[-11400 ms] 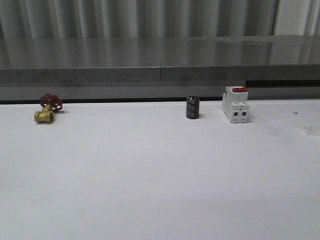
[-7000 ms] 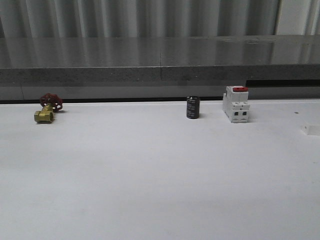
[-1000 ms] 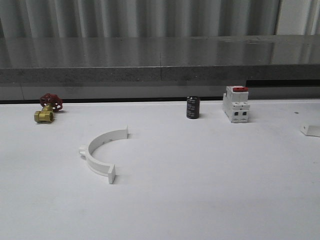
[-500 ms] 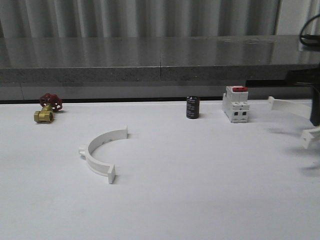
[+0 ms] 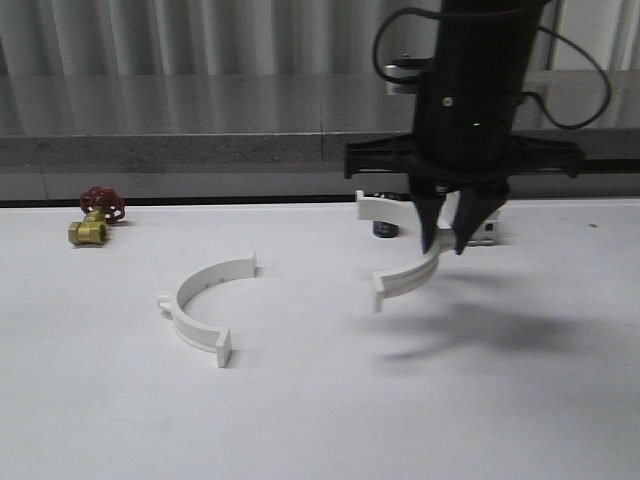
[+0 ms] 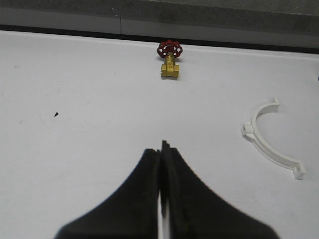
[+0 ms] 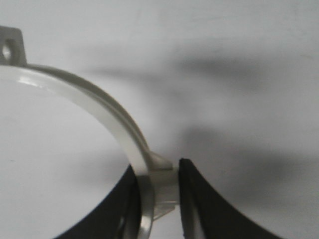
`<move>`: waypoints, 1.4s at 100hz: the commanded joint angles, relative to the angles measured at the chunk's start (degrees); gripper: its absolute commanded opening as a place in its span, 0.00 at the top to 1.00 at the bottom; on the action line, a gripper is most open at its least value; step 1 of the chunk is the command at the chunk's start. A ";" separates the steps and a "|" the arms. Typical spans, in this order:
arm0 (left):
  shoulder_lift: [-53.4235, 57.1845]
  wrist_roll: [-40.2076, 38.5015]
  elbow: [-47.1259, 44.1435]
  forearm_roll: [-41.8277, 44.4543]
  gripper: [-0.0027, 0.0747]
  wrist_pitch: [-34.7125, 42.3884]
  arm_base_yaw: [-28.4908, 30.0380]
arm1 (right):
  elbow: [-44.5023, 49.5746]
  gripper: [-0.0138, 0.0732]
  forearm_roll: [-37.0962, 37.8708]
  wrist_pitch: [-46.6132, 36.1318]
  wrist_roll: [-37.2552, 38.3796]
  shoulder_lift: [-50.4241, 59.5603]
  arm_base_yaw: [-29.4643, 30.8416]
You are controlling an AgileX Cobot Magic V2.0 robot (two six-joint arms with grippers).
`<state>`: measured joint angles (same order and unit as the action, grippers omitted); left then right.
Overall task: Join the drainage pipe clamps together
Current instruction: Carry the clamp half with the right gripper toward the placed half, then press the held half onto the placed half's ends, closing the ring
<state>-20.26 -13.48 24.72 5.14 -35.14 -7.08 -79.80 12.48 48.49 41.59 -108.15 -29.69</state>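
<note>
One white half-ring clamp lies flat on the white table, left of centre, with its open side to the right; in the left wrist view this clamp rests off to one side of my fingers. My right gripper hangs above the table's middle, shut on the second clamp at its side tab. That clamp is held off the surface, its arc curving left toward the first. The right wrist view shows the clamp's arc pinched in the right gripper. My left gripper is shut on nothing.
A brass valve with a red handwheel sits at the back left, and the valve lies ahead of my left gripper. A black cylinder and a white breaker stand at the back, mostly behind my right arm. A grey ledge borders the table's far edge.
My right arm has swung in from the far right to the table's middle, carrying the second clamp. The first clamp has not moved since a second ago.
</note>
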 commanded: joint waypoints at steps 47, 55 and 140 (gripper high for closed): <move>-0.24 -0.08 1.43 0.15 0.99 4.15 0.18 | -14.36 0.80 2.01 1.33 7.11 -10.40 -9.61; -0.24 -0.08 1.43 0.15 0.99 4.15 0.18 | -14.60 0.80 2.01 1.33 8.18 -10.77 -9.79; -0.24 -0.08 1.43 0.15 0.99 4.15 0.18 | -14.65 0.80 2.25 -2.98 13.34 -11.58 -9.84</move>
<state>-20.26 -13.48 24.72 5.14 -35.14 -7.08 -92.59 13.18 47.14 54.63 -123.03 -39.58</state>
